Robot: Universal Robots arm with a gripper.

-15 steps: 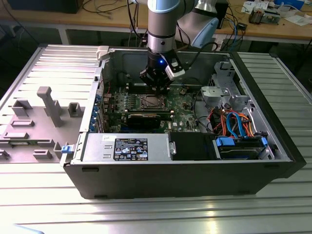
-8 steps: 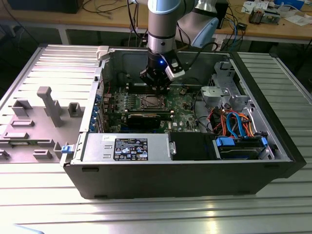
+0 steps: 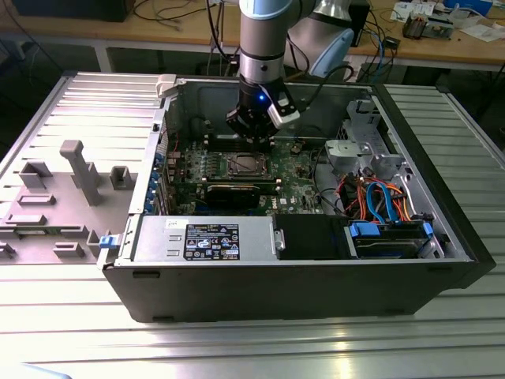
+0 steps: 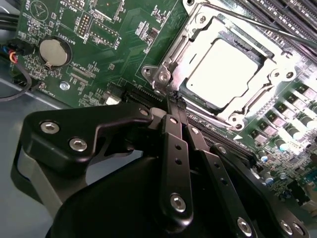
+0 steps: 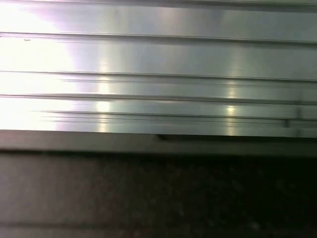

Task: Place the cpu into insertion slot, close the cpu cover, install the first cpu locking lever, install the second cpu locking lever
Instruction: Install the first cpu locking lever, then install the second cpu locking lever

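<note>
From my remote station, reading the second wrist view left to right: a round coin cell [image 4: 52, 51] sits on the green motherboard [image 4: 124, 29] well away from the insertion slot [image 4: 225, 69], which lies toward the far side. The cpu [image 4: 223, 69] is already seated in that slot, its pale metal top showing through the window of the cpu cover [image 4: 198, 34], which lies flat over it. I judge the first two steps done. The gripper [image 4: 174, 101] has its jaws pinched together with nothing between them, tips at the slot's near corner beside a thin locking lever [image 4: 267, 27]. I cannot tell whether either lever is latched.
</note>
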